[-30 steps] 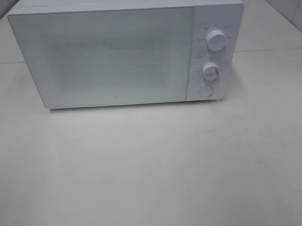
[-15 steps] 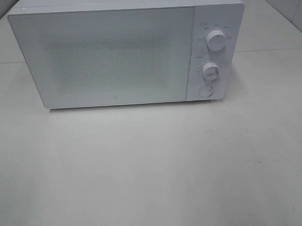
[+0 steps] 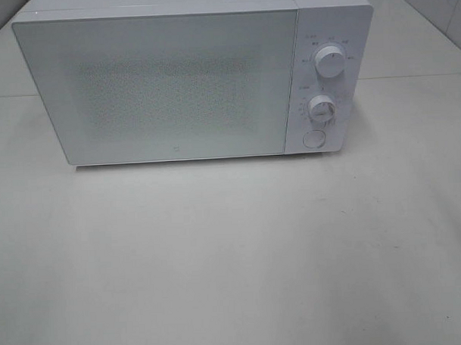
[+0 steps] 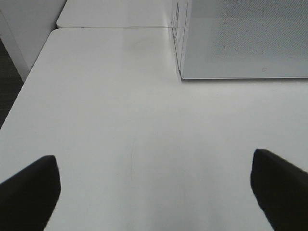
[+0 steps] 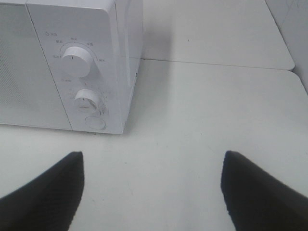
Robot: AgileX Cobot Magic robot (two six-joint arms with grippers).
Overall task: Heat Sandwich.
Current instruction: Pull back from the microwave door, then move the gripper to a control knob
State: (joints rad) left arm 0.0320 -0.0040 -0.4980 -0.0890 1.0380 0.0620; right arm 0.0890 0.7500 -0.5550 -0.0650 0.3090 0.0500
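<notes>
No sandwich shows in any view. A white microwave stands at the back of the table with its door shut; it has two dials and a round button on its right panel. In the exterior high view neither arm appears. My left gripper is open over bare table, off the microwave's front left corner, its dark fingertips wide apart with nothing between. My right gripper is open too, empty, facing the table in front of the microwave's control panel.
The white table spreads wide in front of the microwave. Its left edge drops to a dark floor. A seam joins a second table surface behind, to the right of the microwave.
</notes>
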